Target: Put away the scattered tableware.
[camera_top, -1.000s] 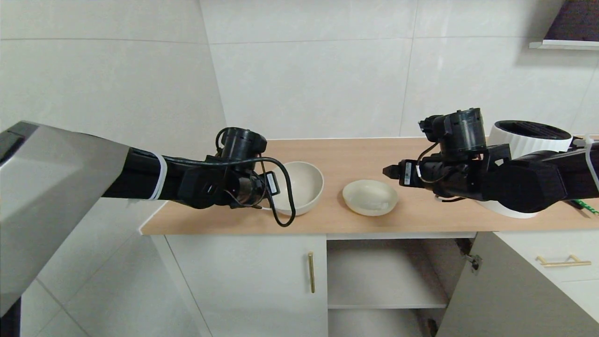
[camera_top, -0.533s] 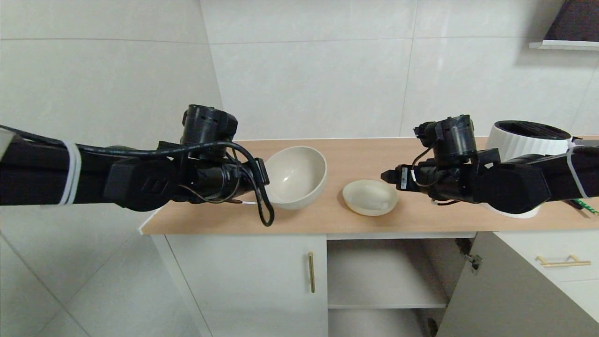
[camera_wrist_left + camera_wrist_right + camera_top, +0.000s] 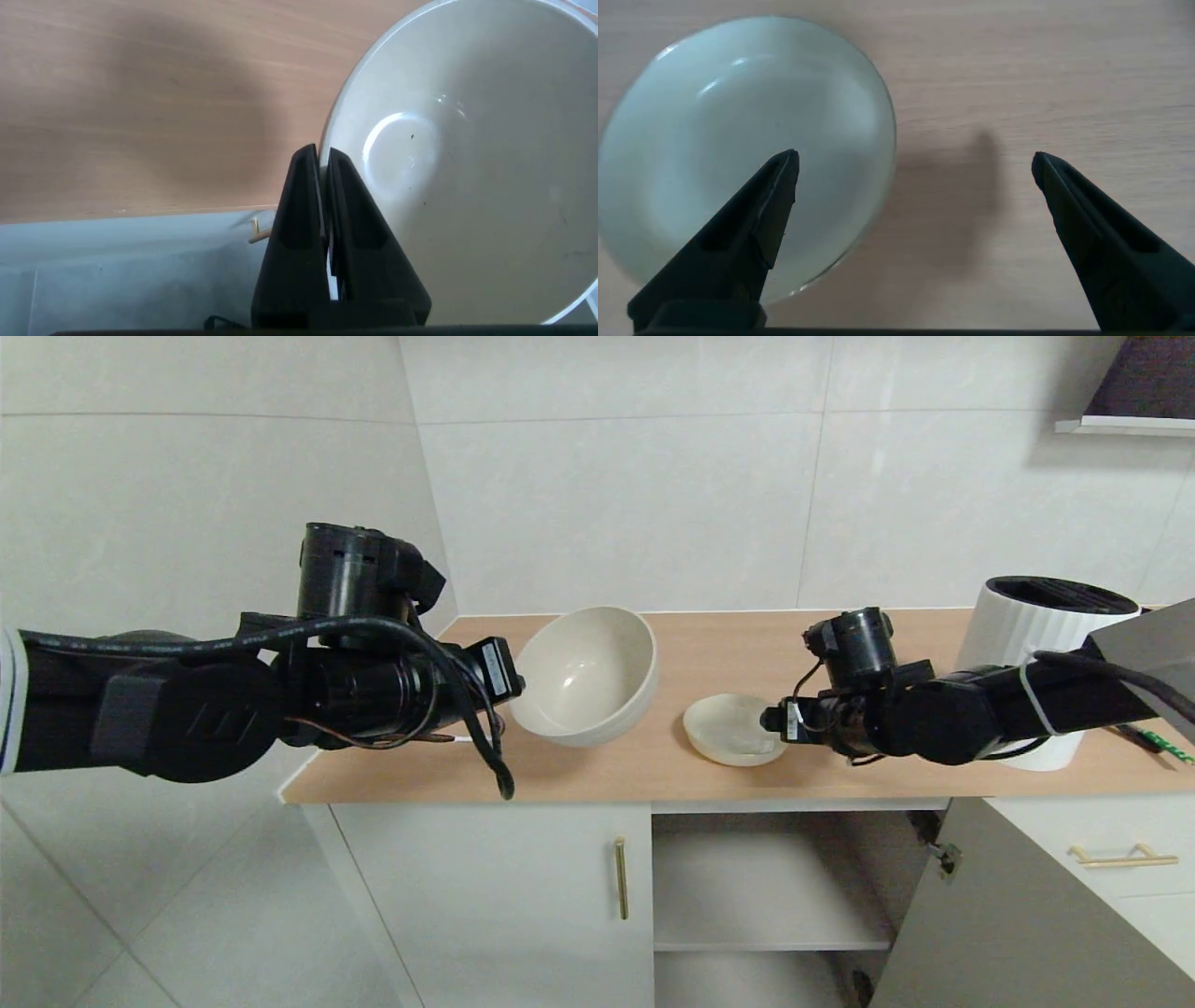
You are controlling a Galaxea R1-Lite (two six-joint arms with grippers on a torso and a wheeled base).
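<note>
A large cream bowl hangs tilted above the left part of the wooden counter, its rim pinched by my left gripper, which is shut on it. A small shallow cream dish rests on the counter right of the bowl. My right gripper is open, low at the dish's right rim, one finger over the dish and the other finger over bare wood.
A tall white ribbed container stands on the counter at the right, behind my right arm. Under the counter a cabinet stands open, showing a bare shelf, with its door swung out to the right. A closed door with a gold handle is at left.
My left gripper has lifted the large bowl off the counter and tipped it. My right arm has come down and leftward, bringing its gripper to the small dish's rim.
</note>
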